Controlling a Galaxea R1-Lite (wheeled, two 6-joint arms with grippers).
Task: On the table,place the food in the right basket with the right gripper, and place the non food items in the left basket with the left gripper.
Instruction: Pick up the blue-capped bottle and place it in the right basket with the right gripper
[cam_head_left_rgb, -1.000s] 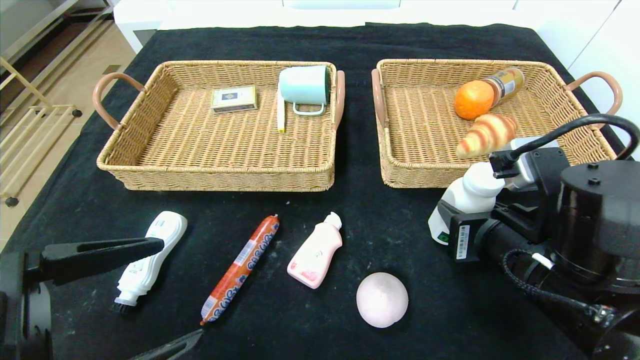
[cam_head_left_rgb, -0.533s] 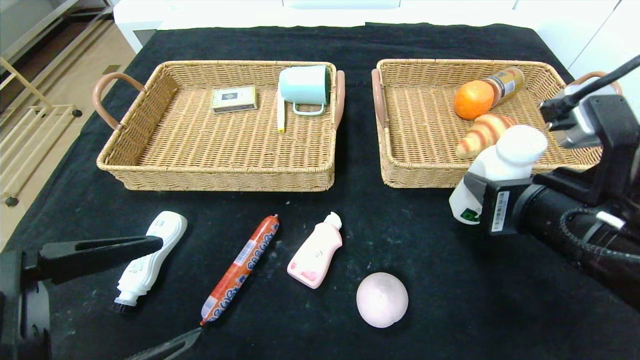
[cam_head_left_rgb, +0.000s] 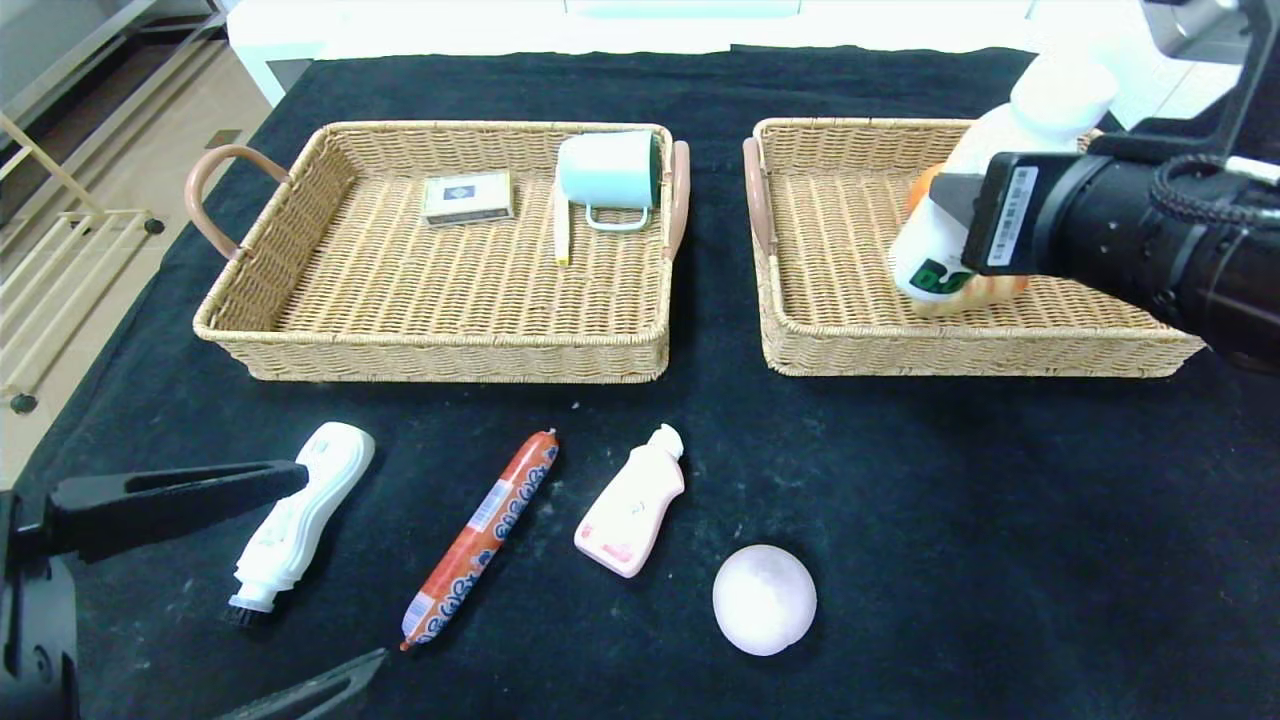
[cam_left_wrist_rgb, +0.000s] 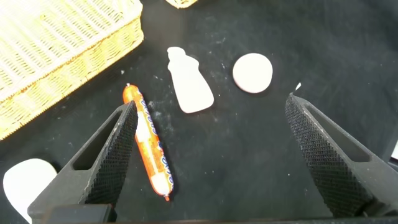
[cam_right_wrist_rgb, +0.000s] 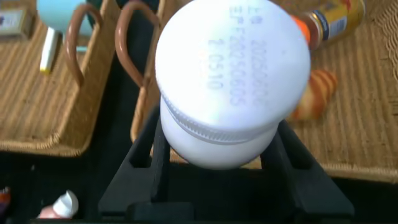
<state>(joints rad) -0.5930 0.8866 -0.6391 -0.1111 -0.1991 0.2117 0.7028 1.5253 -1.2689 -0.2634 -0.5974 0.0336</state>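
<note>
Bright even overhead light; soft shadows under baskets; white bottle cap (cam_right_wrist_rgb: 231, 74) close, slightly blurred.

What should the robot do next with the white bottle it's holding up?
Probably lower it and let go. The right gripper holds the white bottle above the right basket, over the croissant, so easing it toward bare wicker seems safest. The left gripper hangs open near the sausage.
</note>
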